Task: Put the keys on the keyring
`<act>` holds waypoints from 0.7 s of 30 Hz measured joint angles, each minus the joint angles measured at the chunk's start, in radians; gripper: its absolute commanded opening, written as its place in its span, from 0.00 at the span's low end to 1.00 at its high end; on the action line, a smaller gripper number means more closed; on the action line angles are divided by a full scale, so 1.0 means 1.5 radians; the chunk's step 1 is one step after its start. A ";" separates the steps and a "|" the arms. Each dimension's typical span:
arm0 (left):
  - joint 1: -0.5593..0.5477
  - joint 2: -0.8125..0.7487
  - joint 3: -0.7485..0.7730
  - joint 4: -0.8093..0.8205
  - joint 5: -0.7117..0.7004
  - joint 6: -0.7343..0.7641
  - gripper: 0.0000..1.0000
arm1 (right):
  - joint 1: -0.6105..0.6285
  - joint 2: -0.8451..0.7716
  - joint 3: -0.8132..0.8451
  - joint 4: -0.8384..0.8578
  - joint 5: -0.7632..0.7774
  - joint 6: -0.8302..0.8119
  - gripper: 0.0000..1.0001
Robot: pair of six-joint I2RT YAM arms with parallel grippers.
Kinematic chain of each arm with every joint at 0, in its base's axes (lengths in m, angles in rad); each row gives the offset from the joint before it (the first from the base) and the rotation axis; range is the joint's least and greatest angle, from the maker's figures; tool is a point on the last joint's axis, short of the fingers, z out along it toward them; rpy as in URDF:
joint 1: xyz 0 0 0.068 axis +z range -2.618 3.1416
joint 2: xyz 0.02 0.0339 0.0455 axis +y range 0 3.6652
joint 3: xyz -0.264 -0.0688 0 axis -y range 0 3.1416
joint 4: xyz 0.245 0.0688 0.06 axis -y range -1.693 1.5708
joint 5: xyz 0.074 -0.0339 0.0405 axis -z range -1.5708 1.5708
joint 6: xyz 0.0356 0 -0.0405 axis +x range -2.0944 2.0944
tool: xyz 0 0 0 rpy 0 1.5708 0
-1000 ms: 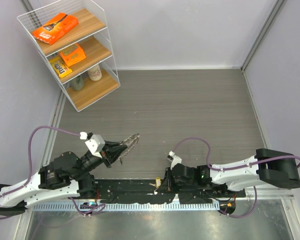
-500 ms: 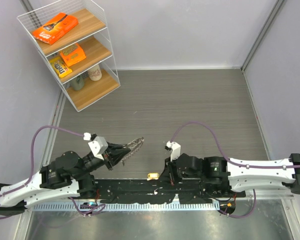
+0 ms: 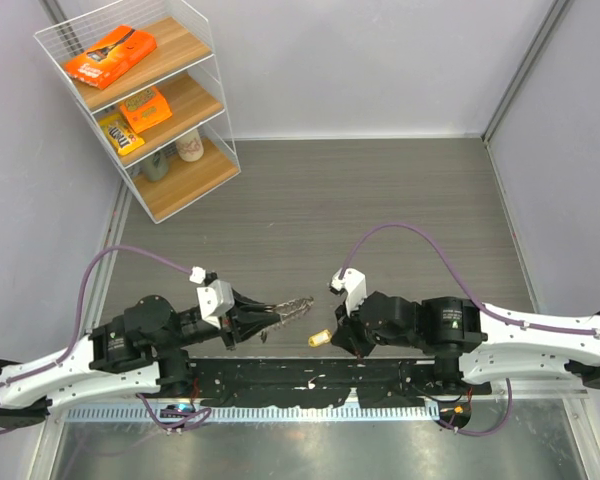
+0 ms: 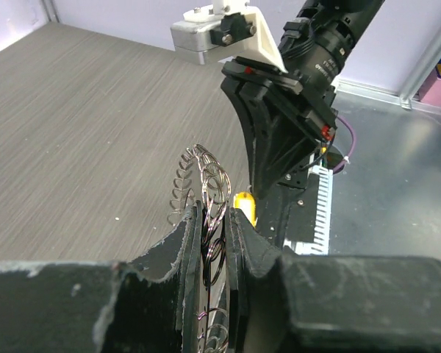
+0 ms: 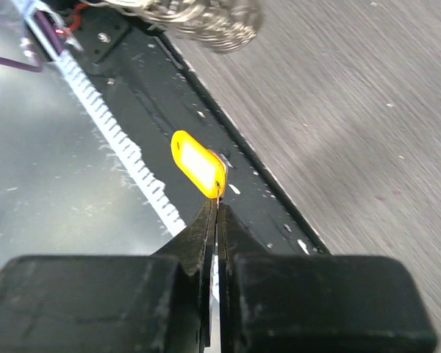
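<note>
**At the near table [image 3: 380, 220] edge, key nears ring**

The left end effector [image 3: 263, 314], clamped on the keyring [image 3: 290, 306], has swung down and rightward. The right end effector [image 3: 332, 337], pinching the yellow key [image 3: 319, 338], has risen toward it. They are near but not touching, so threading likely comes next.

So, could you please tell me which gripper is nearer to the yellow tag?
Right. The right gripper pinches the yellow tag by its end. The left gripper, shut on the keyring, sits a short gap away on the tag's left in the top view.
</note>
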 measured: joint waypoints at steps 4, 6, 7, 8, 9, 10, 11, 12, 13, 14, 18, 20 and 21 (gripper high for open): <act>0.000 0.003 0.000 0.005 0.009 -0.010 0.00 | -0.001 0.001 -0.010 -0.027 0.054 0.004 0.06; 0.000 -0.001 0.000 0.005 0.003 -0.015 0.00 | -0.009 0.006 -0.036 -0.019 0.078 0.017 0.05; 0.000 -0.006 0.000 0.005 -0.005 -0.017 0.00 | -0.016 0.011 -0.057 -0.010 0.085 0.027 0.05; 0.000 -0.008 0.000 0.005 -0.008 -0.017 0.00 | -0.026 0.020 -0.083 0.000 0.091 0.036 0.06; 0.000 -0.011 0.000 0.005 -0.013 -0.017 0.00 | -0.036 0.028 -0.105 0.008 0.095 0.045 0.06; 0.000 -0.014 0.000 0.005 -0.020 -0.017 0.00 | -0.051 0.037 -0.136 0.027 0.096 0.056 0.06; 0.000 -0.016 0.000 0.004 -0.026 -0.018 0.00 | -0.068 0.047 -0.174 0.050 0.096 0.069 0.05; 0.000 -0.016 0.000 0.004 -0.031 -0.018 0.00 | -0.080 0.053 -0.199 0.064 0.095 0.077 0.05; 0.000 -0.016 0.000 0.002 -0.036 -0.018 0.00 | -0.098 0.061 -0.231 0.082 0.095 0.088 0.06; 0.000 -0.015 0.000 0.000 -0.039 -0.018 0.00 | -0.109 0.067 -0.249 0.091 0.095 0.094 0.05; 0.000 -0.013 0.000 -0.006 -0.050 -0.017 0.00 | -0.155 0.092 -0.296 0.154 0.094 0.120 0.06; 0.000 -0.010 0.000 -0.006 -0.056 -0.016 0.00 | -0.169 0.108 -0.296 0.189 0.095 0.123 0.05; 0.000 -0.008 0.000 -0.006 -0.059 -0.016 0.00 | -0.173 0.117 -0.296 0.200 0.095 0.123 0.05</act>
